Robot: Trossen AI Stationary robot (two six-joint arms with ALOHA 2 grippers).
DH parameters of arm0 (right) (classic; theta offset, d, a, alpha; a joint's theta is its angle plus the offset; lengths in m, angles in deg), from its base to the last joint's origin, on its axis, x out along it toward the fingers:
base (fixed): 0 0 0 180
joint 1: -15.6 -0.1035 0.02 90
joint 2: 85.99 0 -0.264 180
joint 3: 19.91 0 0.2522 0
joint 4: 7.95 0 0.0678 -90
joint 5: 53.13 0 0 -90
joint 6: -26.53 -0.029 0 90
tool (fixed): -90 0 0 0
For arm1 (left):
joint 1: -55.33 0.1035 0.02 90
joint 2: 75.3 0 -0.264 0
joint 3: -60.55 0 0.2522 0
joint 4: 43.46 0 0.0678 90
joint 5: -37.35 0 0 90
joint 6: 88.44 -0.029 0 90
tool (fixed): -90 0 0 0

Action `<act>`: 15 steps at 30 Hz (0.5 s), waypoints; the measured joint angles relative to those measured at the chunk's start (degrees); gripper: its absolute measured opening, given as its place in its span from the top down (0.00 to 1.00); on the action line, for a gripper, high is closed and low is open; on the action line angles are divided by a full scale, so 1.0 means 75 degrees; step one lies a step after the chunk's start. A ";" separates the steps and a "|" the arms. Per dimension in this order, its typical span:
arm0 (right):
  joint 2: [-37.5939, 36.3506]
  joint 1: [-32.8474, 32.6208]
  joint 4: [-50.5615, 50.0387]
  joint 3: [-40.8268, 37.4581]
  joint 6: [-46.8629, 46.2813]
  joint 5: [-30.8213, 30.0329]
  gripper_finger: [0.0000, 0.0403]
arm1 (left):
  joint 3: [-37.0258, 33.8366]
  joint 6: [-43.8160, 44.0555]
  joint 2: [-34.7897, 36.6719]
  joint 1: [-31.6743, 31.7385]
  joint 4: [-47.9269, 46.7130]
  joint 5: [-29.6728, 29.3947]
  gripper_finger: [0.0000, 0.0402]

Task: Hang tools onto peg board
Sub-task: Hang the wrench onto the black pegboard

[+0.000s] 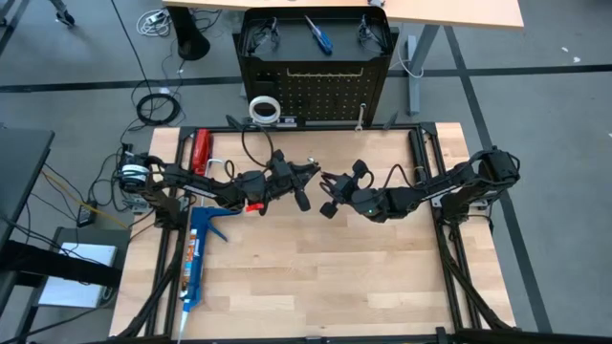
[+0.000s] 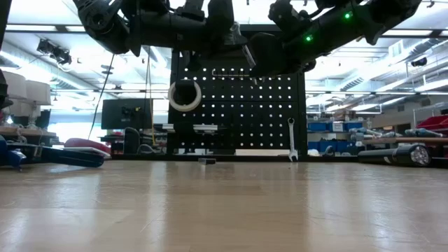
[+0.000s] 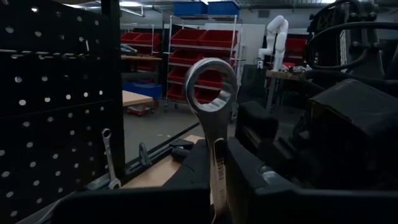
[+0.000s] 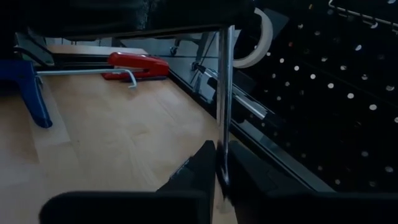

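A silver wrench (image 3: 212, 93) hangs in the air above the middle of the table, between my two grippers, which face each other. My left gripper (image 1: 304, 189) is shut on it, and the ring end sticks out past the fingers. My right gripper (image 1: 329, 196) is part open around the same wrench (image 4: 224, 93), seen edge-on in the right wrist view. The peg board (image 1: 316, 86) stands at the table's far edge. A white tape roll (image 1: 265, 109) and a second wrench (image 2: 292, 140) hang on it. My left gripper pinches the wrench's shaft (image 3: 217, 165) between its two fingers, a little below the ring end (image 3: 211, 84). The fingers come level from the table's left. The wrench is lifted clear of the table. My right gripper has the wrench's shaft (image 4: 223, 163) between its two slightly open fingers, not pinched. It comes about level from the table's right. The shaft runs on past the fingertips toward the left gripper.
A long blue caulking gun (image 1: 196, 258) lies by the table's left edge, with a red-handled tool (image 1: 201, 151) at the far left. A blue-handled screwdriver (image 1: 318, 35) and black safety glasses (image 1: 263, 33) sit on top of the peg board. Bare wood lies in front.
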 joint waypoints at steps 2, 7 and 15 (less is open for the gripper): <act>0.0000 -0.0064 0.0000 0.0000 0.0065 0.0090 0.85 | 0.0000 -0.0003 0.0000 0.0003 -0.0006 0.0067 0.96; -0.0260 -0.0334 0.0010 0.0000 0.0233 0.0246 0.71 | -0.0017 -0.0090 -0.0001 0.0112 -0.0219 0.0295 0.97; -0.0838 -0.0446 -0.0952 0.0000 0.0132 0.0283 0.48 | -0.0020 0.0009 -0.0003 0.0329 -0.0388 0.1238 0.99</act>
